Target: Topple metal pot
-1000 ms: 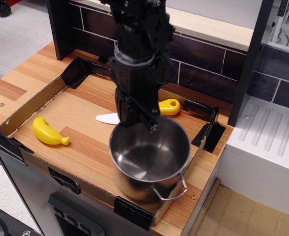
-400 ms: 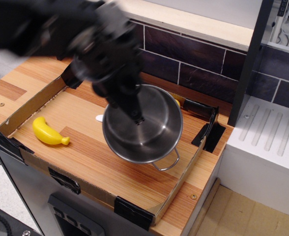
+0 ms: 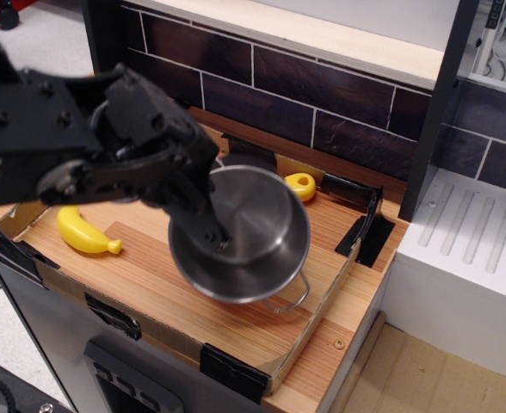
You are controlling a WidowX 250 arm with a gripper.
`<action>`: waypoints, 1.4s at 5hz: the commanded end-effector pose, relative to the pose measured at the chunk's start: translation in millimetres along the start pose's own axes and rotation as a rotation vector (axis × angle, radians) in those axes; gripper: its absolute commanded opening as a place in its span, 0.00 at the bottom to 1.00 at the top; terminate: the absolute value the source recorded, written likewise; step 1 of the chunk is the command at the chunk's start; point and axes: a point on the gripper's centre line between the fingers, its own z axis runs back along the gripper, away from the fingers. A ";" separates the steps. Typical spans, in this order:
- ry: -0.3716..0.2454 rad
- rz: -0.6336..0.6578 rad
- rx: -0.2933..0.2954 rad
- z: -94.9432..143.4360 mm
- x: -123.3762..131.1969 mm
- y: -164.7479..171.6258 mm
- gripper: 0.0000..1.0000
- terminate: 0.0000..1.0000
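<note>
The black gripper [image 3: 208, 231] is clamped on the left rim of the metal pot [image 3: 249, 232], one finger inside the pot. The pot is tipped so its open mouth faces the camera, above the middle of the wooden tray [image 3: 309, 331]. A yellow banana [image 3: 85, 231] lies at the tray's left.
</note>
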 end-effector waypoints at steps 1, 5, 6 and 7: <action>0.004 -0.082 0.011 -5.2 -28.1 -12.6 0.00 0.00; 0.251 -0.083 -0.183 22.0 -39.9 -21.1 1.00 0.00; 0.341 -0.086 -0.304 28.2 -28.0 -16.2 1.00 0.00; 0.392 -0.148 -0.404 38.5 -10.9 -4.5 1.00 0.00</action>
